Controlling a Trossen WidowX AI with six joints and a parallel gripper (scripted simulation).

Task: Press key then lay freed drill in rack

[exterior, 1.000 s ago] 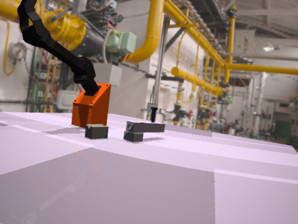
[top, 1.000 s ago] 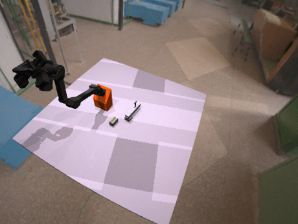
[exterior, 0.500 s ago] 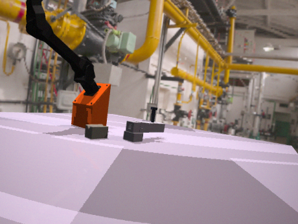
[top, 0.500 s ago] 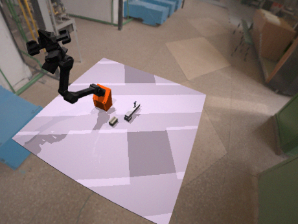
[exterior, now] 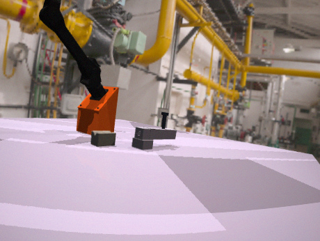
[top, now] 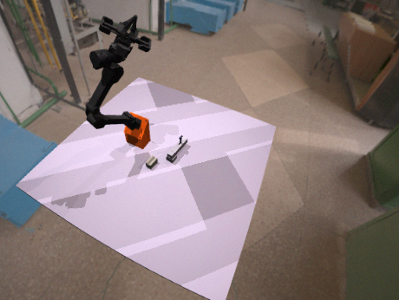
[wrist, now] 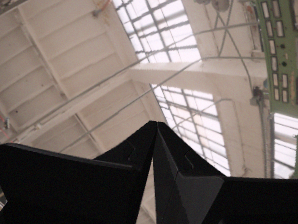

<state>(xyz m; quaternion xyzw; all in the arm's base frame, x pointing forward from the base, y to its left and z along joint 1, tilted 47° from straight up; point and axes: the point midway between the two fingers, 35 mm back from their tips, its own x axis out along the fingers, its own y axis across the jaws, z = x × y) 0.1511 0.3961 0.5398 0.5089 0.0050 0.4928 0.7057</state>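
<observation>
A long grey block (top: 177,149) (exterior: 155,133) rests raised on a small dark block (exterior: 142,143) at one end. A black T-shaped key (top: 180,139) (exterior: 164,120) stands upright at its far part. I cannot make out the drill separately. A small block with a pale grooved top (top: 152,162) (exterior: 103,138), apparently the rack, stands left of it. My gripper (top: 135,17) (wrist: 154,128) is shut, its fingertips touching with nothing between them. It is raised high, far from these things, and points up toward the ceiling. It is out of frame in the exterior view.
The orange base block (top: 138,131) (exterior: 98,115) carries the arm, left of and behind the small parts. The parts stand on a pale table top (top: 130,217) (exterior: 104,184), with the floor beyond its edges.
</observation>
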